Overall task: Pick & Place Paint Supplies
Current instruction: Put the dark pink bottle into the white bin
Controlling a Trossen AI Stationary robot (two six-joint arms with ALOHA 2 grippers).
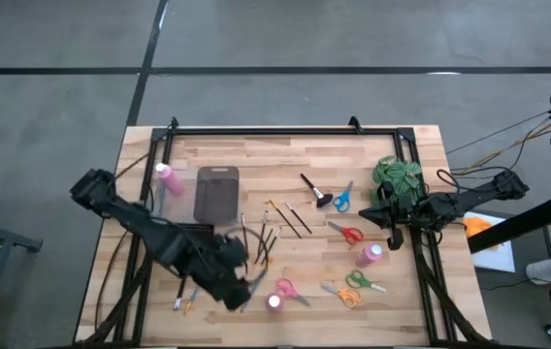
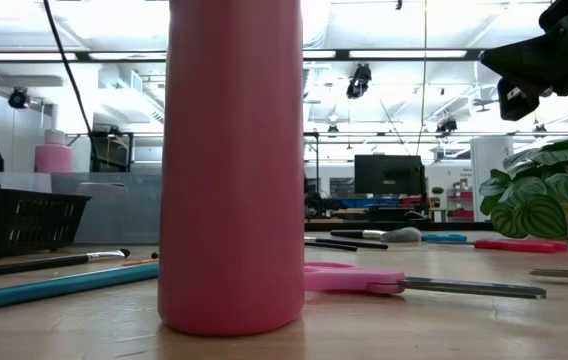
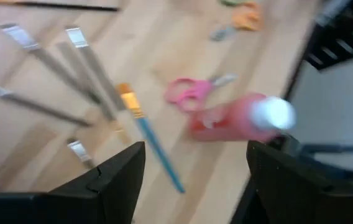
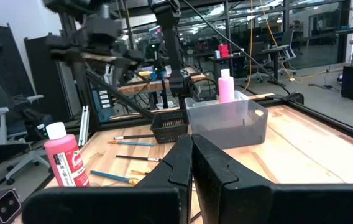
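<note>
A pink bottle (image 1: 275, 301) with a white cap stands upright near the table's front edge; it also fills the low view (image 2: 232, 165). My left gripper (image 1: 248, 288) hovers open just left of it, touching nothing; in its wrist view the gripper (image 3: 192, 180) looks down on that bottle (image 3: 232, 121) and a blue-handled brush (image 3: 155, 146). Thin brushes (image 1: 274, 231) lie scattered mid-table, a stubby black brush (image 1: 312, 189) farther back. Two more pink bottles stand at the far left (image 1: 165, 175) and at the right (image 1: 372, 254). My right gripper (image 4: 192, 162) waits shut at the right edge (image 1: 393, 229).
A grey bin (image 1: 217, 194) and a black basket (image 4: 167, 127) stand at the back left. Scissors lie about: pink (image 1: 290, 291), red (image 1: 348, 233), blue (image 1: 341, 199), green and orange (image 1: 358, 286). A leafy plant (image 1: 397, 179) stands by the right arm.
</note>
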